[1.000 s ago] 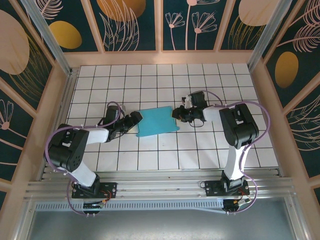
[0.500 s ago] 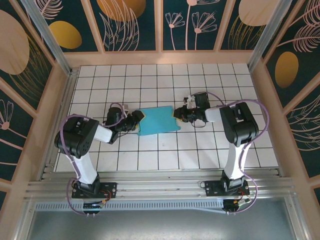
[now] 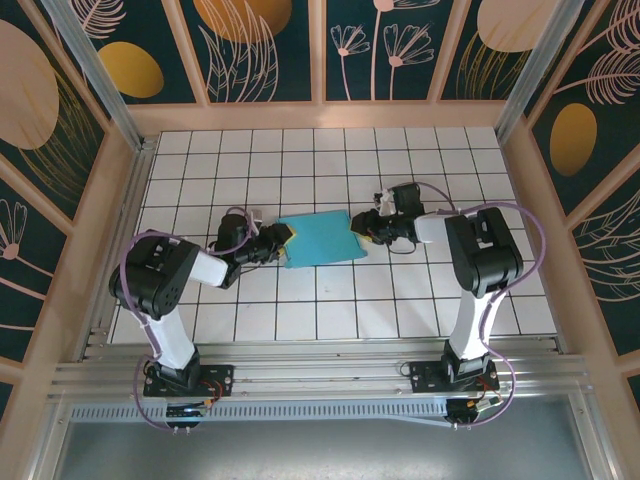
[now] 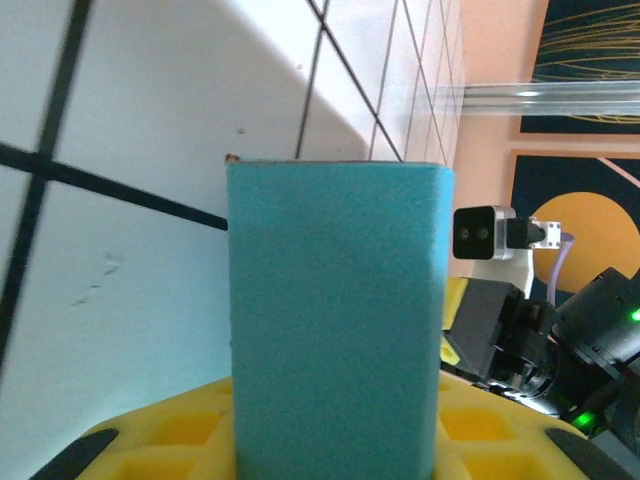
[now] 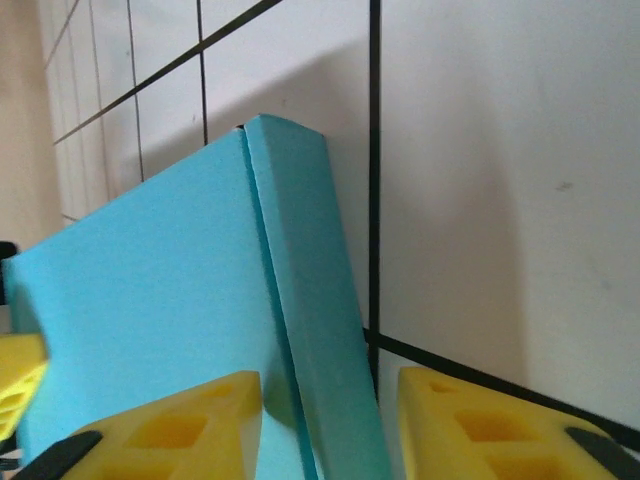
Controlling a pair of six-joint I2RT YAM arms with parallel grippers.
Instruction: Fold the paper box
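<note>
Left hand (image 3: pixel 281 238) at left end of paper box (image 3: pixel 322 238), yellow fingers either side; clamped or not, cannot tell. Box teal, flat on desk (image 3: pixel 300 320), between hands. Right hand (image 3: pixel 358 226) released, fingers straddling box's folded right edge.

The left arm (image 3: pixel 150 282) and the right arm (image 3: pixel 480 252) had black joints, white links and looping lilac cables; pocketed yellow fingers (image 5: pixel 170 425) bore black patches.
</note>
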